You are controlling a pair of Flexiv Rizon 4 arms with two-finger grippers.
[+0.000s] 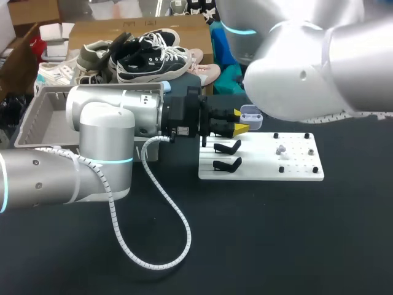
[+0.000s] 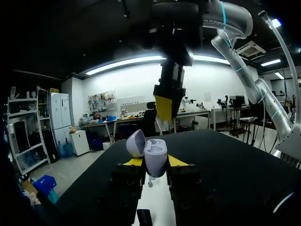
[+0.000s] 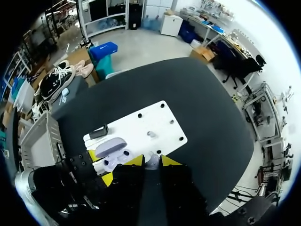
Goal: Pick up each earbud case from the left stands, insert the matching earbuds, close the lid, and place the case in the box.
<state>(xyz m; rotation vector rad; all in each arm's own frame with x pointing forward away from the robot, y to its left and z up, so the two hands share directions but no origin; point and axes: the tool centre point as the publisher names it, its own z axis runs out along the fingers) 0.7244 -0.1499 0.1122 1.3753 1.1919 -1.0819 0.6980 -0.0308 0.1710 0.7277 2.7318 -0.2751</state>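
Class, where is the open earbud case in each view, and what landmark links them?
Head view: earbud case in the left gripper, by the white board's far edge.
Left wrist view: between that gripper's fingers, lid open.
Right wrist view: beside the right gripper holding an earbud.
Shared landmark: the white board.

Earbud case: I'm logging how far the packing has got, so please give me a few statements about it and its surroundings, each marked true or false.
1. The left pincer is shut on the earbud case. True.
2. The case's lid is closed. False: the lid stands open.
3. The case already lies in the box. False: the left pincer holds it in the air, away from the box.
4. An earbud lies on the white board. True.
5. Both black stands in view carry cases. False: the two stands are empty.
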